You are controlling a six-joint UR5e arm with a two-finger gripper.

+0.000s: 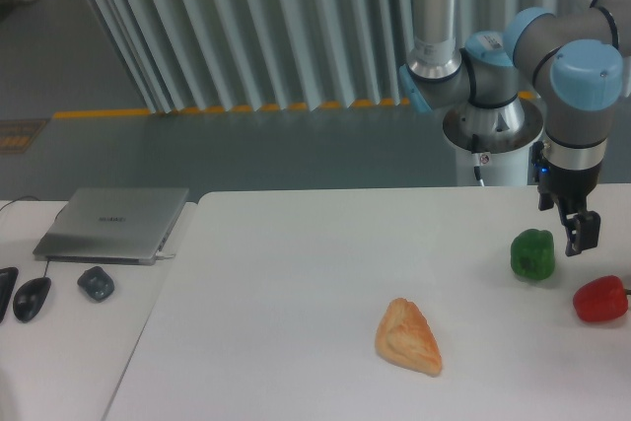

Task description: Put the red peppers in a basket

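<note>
Approach step: your fingers hang empty over the desk's right edge; gap unreadable. Drop onto the red pepper, skip the green pepper. No basket visible.

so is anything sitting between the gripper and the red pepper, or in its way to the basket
Nothing visible blocks the gripper: it hangs just above and left of the red pepper, with bare table between them. The green pepper sits to the gripper's left, off that line. No basket shows in this view, so the path to it cannot be judged.
</note>
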